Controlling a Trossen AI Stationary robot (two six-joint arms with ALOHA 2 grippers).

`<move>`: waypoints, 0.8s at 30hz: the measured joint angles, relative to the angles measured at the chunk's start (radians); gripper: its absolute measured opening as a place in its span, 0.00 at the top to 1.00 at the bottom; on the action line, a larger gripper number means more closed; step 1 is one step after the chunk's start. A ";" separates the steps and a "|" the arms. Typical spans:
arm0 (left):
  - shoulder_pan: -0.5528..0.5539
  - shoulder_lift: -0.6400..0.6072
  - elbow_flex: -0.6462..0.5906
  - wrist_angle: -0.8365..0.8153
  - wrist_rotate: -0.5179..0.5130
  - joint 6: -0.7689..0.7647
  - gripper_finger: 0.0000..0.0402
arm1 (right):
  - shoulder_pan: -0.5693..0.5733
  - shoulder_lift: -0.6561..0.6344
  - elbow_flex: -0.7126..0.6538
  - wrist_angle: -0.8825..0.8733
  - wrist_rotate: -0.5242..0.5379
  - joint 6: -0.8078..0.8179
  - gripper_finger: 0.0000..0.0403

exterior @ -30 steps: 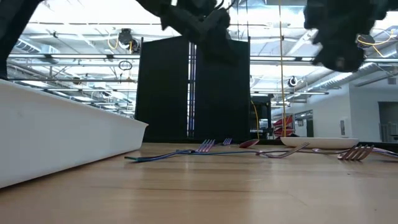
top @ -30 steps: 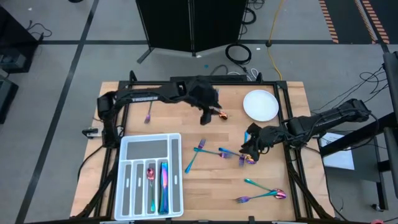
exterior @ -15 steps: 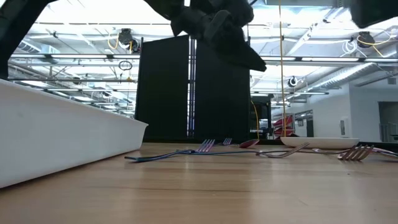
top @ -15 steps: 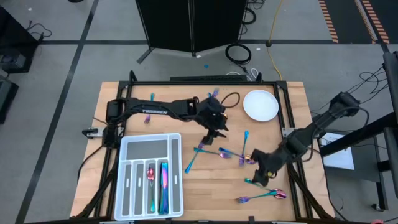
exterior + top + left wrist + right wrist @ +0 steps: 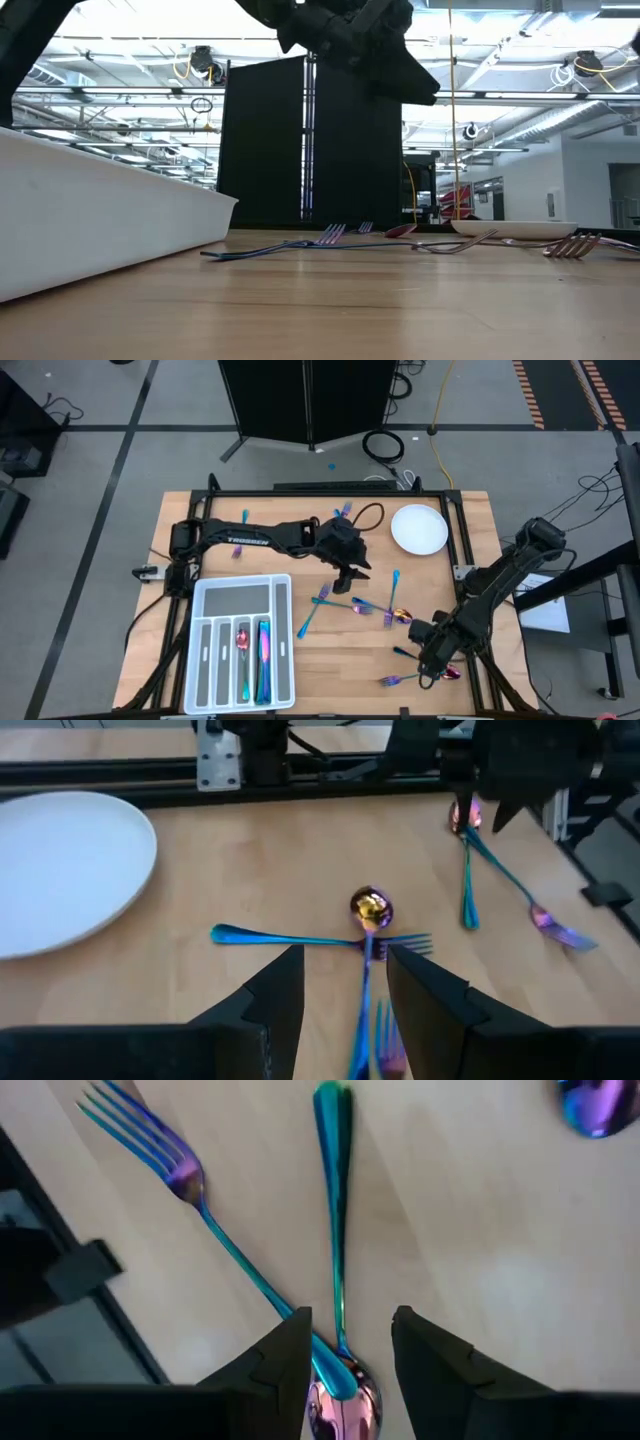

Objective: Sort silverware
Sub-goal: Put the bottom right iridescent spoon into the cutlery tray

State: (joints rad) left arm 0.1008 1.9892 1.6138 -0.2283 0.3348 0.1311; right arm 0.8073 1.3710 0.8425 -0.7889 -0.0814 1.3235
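Iridescent silverware lies scattered on the wooden table. My left gripper hangs open above the table's middle. Just ahead of its fingers lie a spoon with a coppery bowl and a teal fork, crossing each other. My right gripper points down, open, over the near right corner. There a teal spoon and a fork lie crossed on the wood. The spoon's handle lies below the right fingertips; they do not touch it yet.
A white compartmented tray at the near left holds a spoon and a knife. A round white plate stands at the far right. More forks lie near the table's middle and far edge. Another spoon bowl lies near the right gripper.
My right gripper has swung from the table's right middle toward the near edge, has tipped steeply downward and has sunk over the crossed spoon and fork. My left gripper has moved a little toward the near edge and down, then has kept still.
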 joint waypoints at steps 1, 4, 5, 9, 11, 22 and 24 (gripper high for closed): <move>-0.001 0.000 0.000 0.000 0.000 -0.018 0.64 | 0.010 0.016 0.000 0.010 0.000 -0.001 0.69; -0.007 0.000 0.000 0.000 -0.001 -0.021 0.64 | 0.038 0.065 0.000 0.032 -0.001 -0.004 0.69; -0.009 0.000 0.000 0.002 -0.002 -0.021 0.64 | 0.048 0.083 0.000 0.035 -0.003 -0.003 0.69; -0.025 0.000 0.000 0.004 -0.018 -0.029 0.64 | 0.072 0.149 0.000 0.062 -0.028 -0.001 0.69; -0.032 0.000 0.000 0.005 -0.028 -0.047 0.64 | 0.081 0.173 0.000 0.081 -0.030 0.003 0.69; -0.049 0.000 0.000 0.002 -0.037 -0.048 0.64 | 0.087 0.268 0.003 0.138 -0.027 -0.001 0.69; -0.049 0.000 0.000 0.002 -0.037 -0.049 0.64 | 0.089 0.288 0.005 0.135 -0.031 -0.003 0.69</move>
State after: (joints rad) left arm 0.0517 1.9895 1.6135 -0.2267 0.2974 0.0826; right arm 0.8967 1.6585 0.8474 -0.6535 -0.1125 1.3205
